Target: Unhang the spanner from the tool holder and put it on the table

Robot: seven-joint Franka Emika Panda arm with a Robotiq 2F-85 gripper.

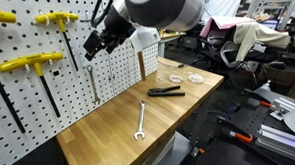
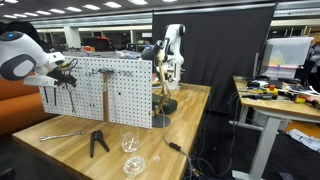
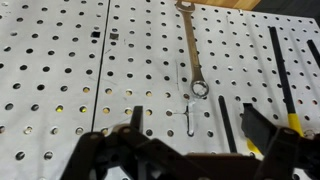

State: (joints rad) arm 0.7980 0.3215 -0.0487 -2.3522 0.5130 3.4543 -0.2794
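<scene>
While the spanner [image 3: 192, 50] hangs on the tool holder [image 3: 60, 90], the hand [image 3: 188, 135] gapes wide nearby.

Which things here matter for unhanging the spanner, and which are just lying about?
For the job: hanging spanner, tool holder, table, gripper.

Lying about: second spanner on the table, pliers, yellow T-handle tools, clear containers.

The spanner [image 3: 192, 50] hangs on the tool holder [image 3: 60, 80], straight ahead of the claw [image 3: 188, 135] and in line with the gap between its fingers. A second spanner [image 1: 141, 120] and pliers [image 1: 167, 91] lie on the table [image 1: 105, 131], below the claw.
</scene>
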